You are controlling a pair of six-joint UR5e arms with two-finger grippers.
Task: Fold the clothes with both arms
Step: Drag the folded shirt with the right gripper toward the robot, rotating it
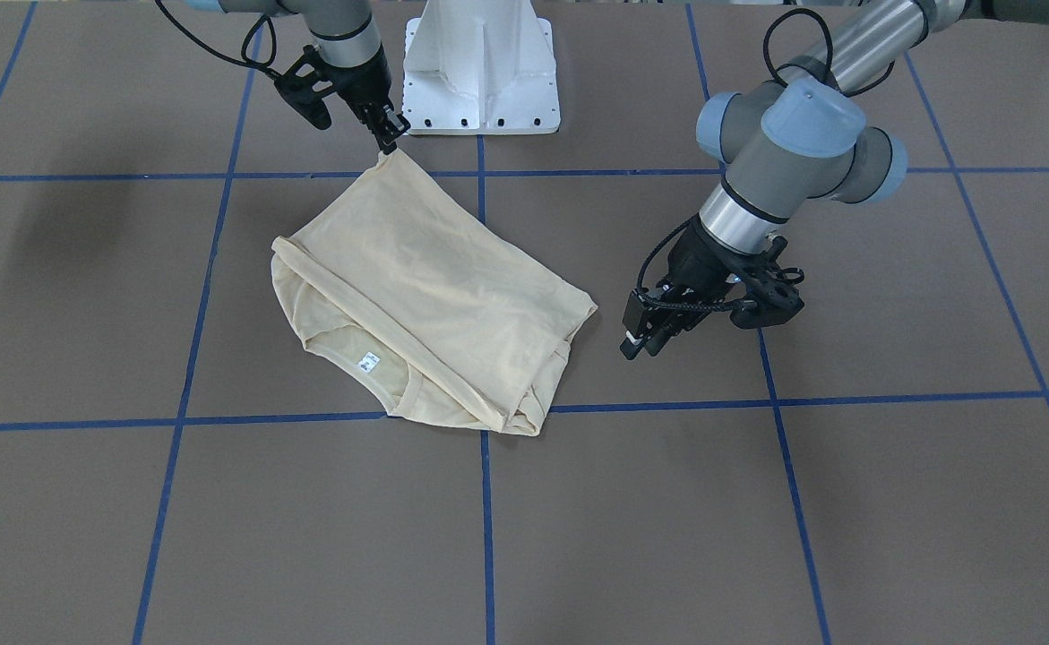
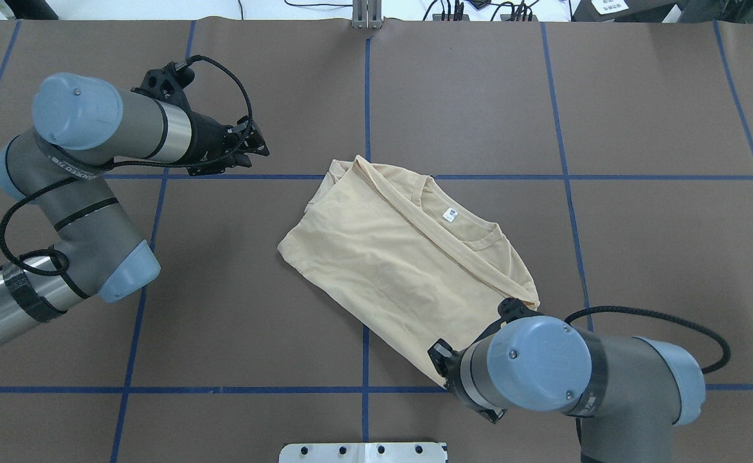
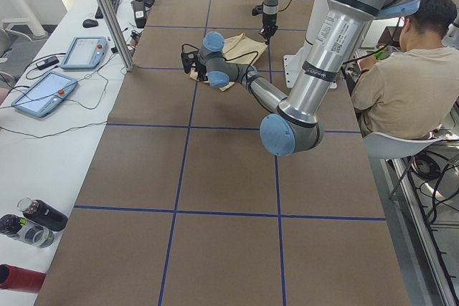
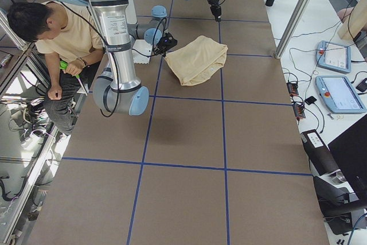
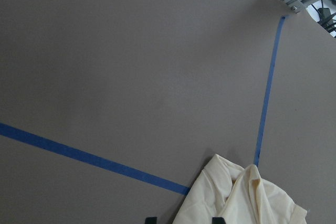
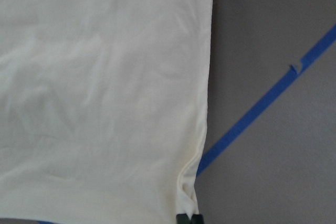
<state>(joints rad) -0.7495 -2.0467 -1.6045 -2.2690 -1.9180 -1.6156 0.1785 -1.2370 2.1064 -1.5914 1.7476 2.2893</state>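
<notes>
The cream-yellow shirt (image 1: 434, 287) lies part-folded in the middle of the tabletop (image 1: 846, 502), sleeves tucked in. Its collar and small white neck label (image 1: 367, 362) are on the operators' side and its hem edge faces the robot. The right end effector (image 1: 388, 134) is pinched down on one hem corner, and the cloth rises to a little peak there, so that grip looks good. Over on the other side, the left end effector (image 1: 640, 345) has its fingers moderately parted with nothing between them. It hangs just beside the opposite hem corner (image 1: 588, 309) but clear of it. So the job in hand, by my read, is getting that second corner. It wants to come in low and square to the edge, slide one finger under every layer and close right at the corner rather than further into the cloth. This thin knit will likely slip or split into layers if only the top sheet is caught. Once both corners are held, lift them evenly and keep the hem lightly taut between the arms. Then carry it across towards the collar, so the edge lands parallel and no wrinkle is trapped underneath.
</notes>
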